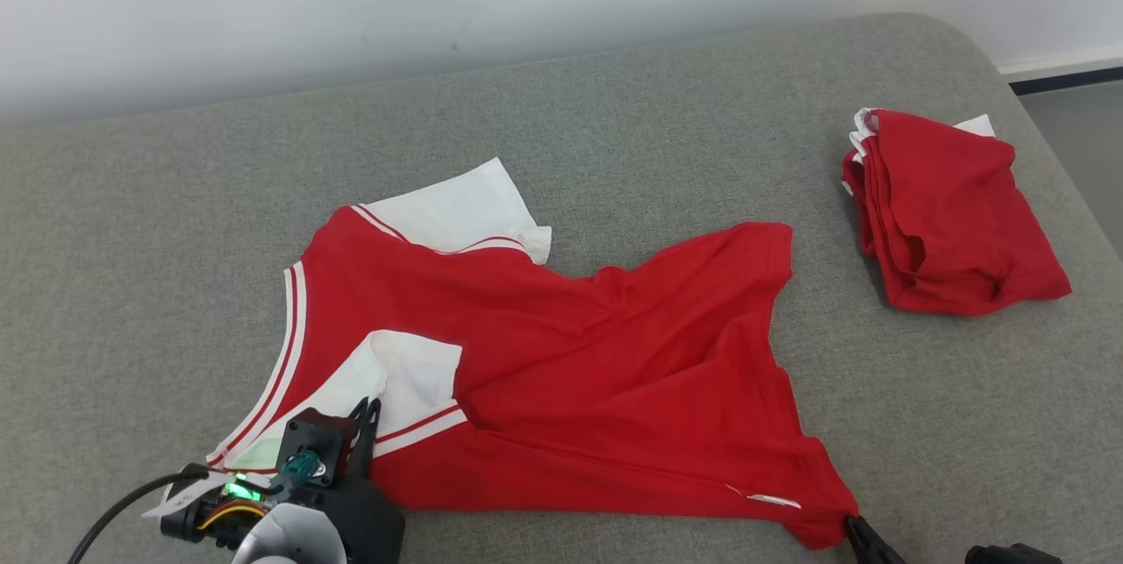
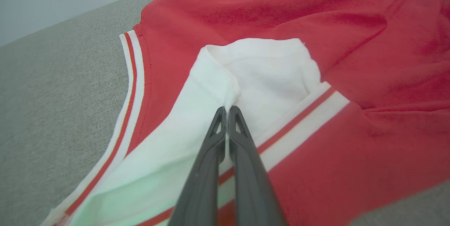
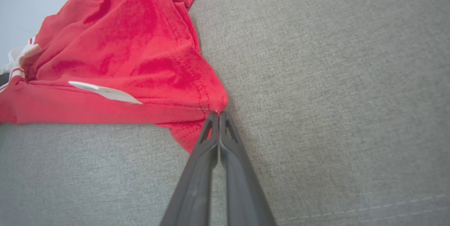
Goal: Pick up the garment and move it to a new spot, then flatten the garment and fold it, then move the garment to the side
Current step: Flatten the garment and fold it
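A red T-shirt (image 1: pixel 561 353) with white sleeves lies spread and wrinkled on the grey cushion (image 1: pixel 175 222), collar end to the left. My left gripper (image 1: pixel 368 410) sits at the lower left, shut on a pinched ridge of the near white sleeve (image 2: pixel 267 75); the left wrist view has the fingertips (image 2: pixel 227 108) closed at that fold. My right gripper (image 1: pixel 849 522) is at the bottom right, shut on the hem's near corner (image 3: pixel 211 103). A small white label (image 3: pixel 105 92) lies on the red cloth near that corner.
A second red garment (image 1: pixel 947 213), folded into a bundle, rests at the back right of the cushion. A pale wall (image 1: pixel 439 3) runs behind. The cushion's right edge drops to the floor (image 1: pixel 1083 134). Bare cushion stretches left and behind the shirt.
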Robot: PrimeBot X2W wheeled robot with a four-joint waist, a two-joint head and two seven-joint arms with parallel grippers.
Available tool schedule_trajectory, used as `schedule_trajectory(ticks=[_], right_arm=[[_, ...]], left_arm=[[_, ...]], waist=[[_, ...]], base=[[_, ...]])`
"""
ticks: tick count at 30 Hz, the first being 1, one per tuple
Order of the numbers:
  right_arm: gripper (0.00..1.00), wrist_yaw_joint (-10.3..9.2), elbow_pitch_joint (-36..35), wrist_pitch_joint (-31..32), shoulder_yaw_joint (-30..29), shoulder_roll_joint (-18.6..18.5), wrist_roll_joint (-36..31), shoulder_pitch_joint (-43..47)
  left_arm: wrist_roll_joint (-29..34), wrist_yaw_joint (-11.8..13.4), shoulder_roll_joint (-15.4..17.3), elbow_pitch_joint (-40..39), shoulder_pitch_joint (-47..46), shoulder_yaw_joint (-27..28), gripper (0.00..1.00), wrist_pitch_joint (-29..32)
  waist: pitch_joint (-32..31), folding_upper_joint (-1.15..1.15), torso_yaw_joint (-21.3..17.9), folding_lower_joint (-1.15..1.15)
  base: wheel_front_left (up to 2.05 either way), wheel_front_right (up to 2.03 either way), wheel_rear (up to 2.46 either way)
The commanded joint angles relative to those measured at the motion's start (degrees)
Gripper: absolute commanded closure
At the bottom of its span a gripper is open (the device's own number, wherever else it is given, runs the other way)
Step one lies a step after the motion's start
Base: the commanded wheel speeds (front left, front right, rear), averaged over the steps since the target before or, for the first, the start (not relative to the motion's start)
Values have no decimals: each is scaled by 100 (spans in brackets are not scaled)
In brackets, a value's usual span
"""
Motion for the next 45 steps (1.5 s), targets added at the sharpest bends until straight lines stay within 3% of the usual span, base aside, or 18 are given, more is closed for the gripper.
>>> schedule_trajectory(ticks=[1,9,16,20,33,45], right_arm=[[100,-15,-10,-19,-20,-35,46,51],[100,-15,-265,-89,-327,-215,-153,-40],[100,-15,-986,152,-838,-551,-382,-581],[100,-15,-1428,566,-988,-644,-403,-1026],[100,-15,-1938,1594,-870,-1470,-472,-3070],[100,-15,-1560,2025,-295,-2102,-85,-4632]], left_arm=[[-95,-13,-26,83,-65,2,100,-61],[-361,-76,-21,-30,-177,332,100,-906],[-956,-355,301,-758,-514,1092,100,-1595],[-866,-471,589,-1167,-932,1282,100,-1728],[-718,-847,1149,-1561,-2809,1033,100,-1337],[-1399,-948,1638,-1125,-3962,660,100,-568]], waist=[[-26,-1,8,0],[-342,-1,54,0],[-989,-1,87,0],[-1168,-1,149,0],[-1509,-1,266,0],[-1651,-1,228,0]], base=[[0,0,0],[0,0,0],[0,0,0],[0,0,0],[0,0,0],[0,0,0]])
